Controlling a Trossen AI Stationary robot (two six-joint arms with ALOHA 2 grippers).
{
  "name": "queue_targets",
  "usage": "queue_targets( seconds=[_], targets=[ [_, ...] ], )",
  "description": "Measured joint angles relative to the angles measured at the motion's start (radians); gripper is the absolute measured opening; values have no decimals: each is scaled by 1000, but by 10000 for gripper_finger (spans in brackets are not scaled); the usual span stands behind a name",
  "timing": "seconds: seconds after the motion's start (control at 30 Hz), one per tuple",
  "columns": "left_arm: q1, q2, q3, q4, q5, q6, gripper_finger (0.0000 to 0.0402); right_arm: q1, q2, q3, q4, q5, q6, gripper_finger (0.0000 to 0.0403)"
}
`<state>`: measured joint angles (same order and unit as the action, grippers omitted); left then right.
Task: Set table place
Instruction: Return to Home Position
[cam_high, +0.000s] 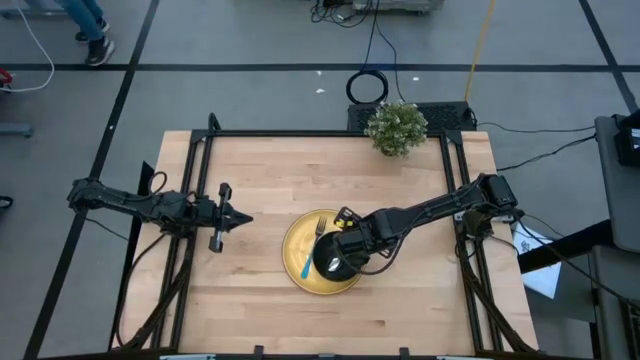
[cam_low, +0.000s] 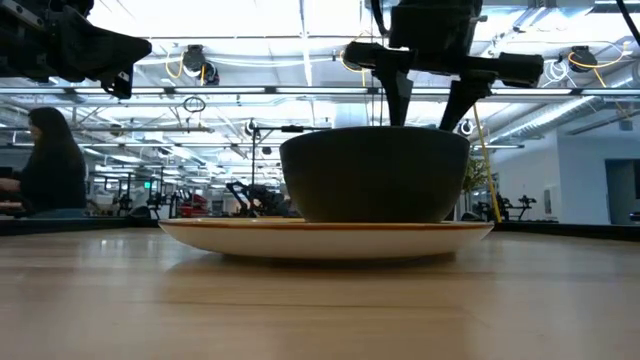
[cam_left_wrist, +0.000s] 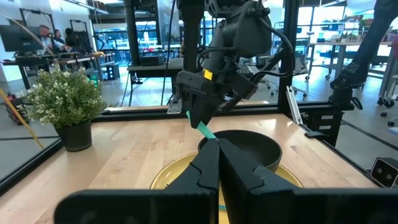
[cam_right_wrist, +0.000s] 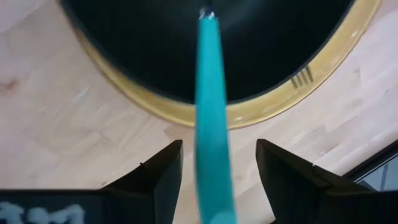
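The round yellow plate (cam_high: 293, 240) lies in the middle of the wooden table (cam_high: 260, 170), with a black bowl (cam_low: 375, 175) standing on it. A fork (cam_high: 320, 232) lies on the plate's left part. A teal-handled utensil (cam_right_wrist: 211, 93) slants up out of the bowl, its metal end (cam_right_wrist: 206, 12) over the bowl's inside. My right gripper (cam_right_wrist: 219, 146) hangs open just above the bowl, pointing steeply down, one finger on each side of the teal handle (cam_left_wrist: 200, 127). My left gripper (cam_high: 240, 217) waits shut and level at the table's left. My right gripper stands open around the teal handle (cam_right_wrist: 214, 162), and a gap shows between the handle and each finger (cam_right_wrist: 165, 171). The handle's upper end runs back out of sight between the fingers. Whether it still rests against the gripper there, I cannot tell.
A small potted plant (cam_high: 396, 128) stands at the table's far edge, right of the middle. Black rails (cam_high: 200, 180) run along the table's sides. Bare wood lies near, left and far of the plate. A person sits in the room beyond (cam_low: 45, 165).
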<state>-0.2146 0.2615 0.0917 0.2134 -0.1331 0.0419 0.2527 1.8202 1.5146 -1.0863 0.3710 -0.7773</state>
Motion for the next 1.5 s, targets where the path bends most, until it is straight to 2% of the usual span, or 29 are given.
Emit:
queue_targets(
  seconds=[0.3,0.67,0.83,1.07,1.33,1.5],
  targets=[
    [0,0,0,0,0,-1,8,-3,-49,0,-71,23,52,194],
    [0,0,0,0,0,-2,8,-4,-269,0,38,21,214,190],
    [0,0,0,0,0,-2,8,-4,-346,0,89,15,225,144],
    [0,0,0,0,0,-2,8,-52,-414,0,96,-60,249,12],
    [0,0,0,-2,0,-2,8,-141,-494,0,118,-74,293,1],
    [0,0,0,-8,0,-2,8,-210,-595,0,186,-190,324,1]
  ],
)
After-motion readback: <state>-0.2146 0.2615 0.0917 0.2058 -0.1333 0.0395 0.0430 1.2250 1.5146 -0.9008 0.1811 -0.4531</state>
